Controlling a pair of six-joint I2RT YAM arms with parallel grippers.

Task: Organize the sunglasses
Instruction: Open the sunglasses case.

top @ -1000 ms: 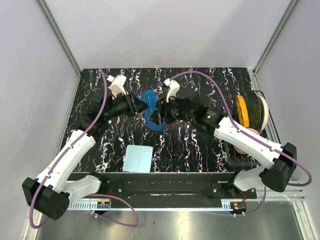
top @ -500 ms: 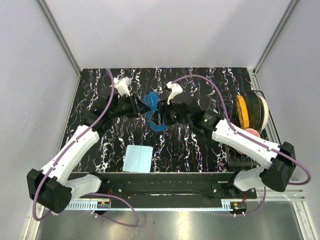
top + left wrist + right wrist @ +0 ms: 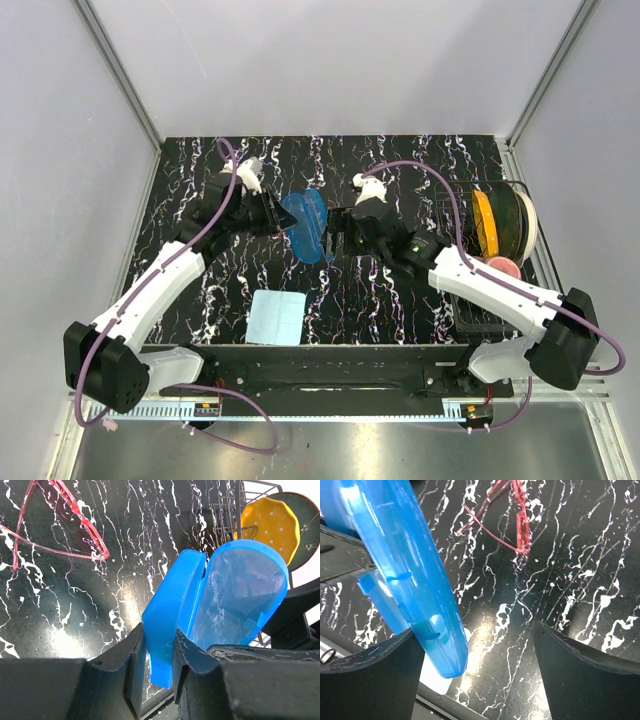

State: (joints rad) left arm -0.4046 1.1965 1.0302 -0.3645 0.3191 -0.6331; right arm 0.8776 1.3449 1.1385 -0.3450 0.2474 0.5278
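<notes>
Blue plastic stayed clamped in the left hand (image 3: 159,655), as a second before: fingers closed on one opaque shell of the opened blue case (image 3: 200,605), with the translucent half fanned out to the right of it. Held that case tilted above the black, white-veined counter (image 3: 400,160). Showed it from above as two spread halves, where a second earlier had shown one long slanted shape pinched between both hands. Had drawn the right hand (image 3: 480,675) back to the right and off the case since then. Had spread its fingers wide, with nothing between them. Could not tell whether the lower tip of the case, just beside the left finger in the right wrist view, touched it. Had swung the left forearm further up the counter than before. Found the sunglasses (image 3: 82,524) lying on the bare counter, pink wire frame and pink lenses, temples unfolded, apart from the case and from both hands. Could not make them out from above. Left the pale blue cloth (image 3: 276,316) flat near the front edge, same as a second ago. Kept the dish rack (image 3: 470,300) with the yellow plate (image 3: 483,222) at the right edge, also unmoved.
</notes>
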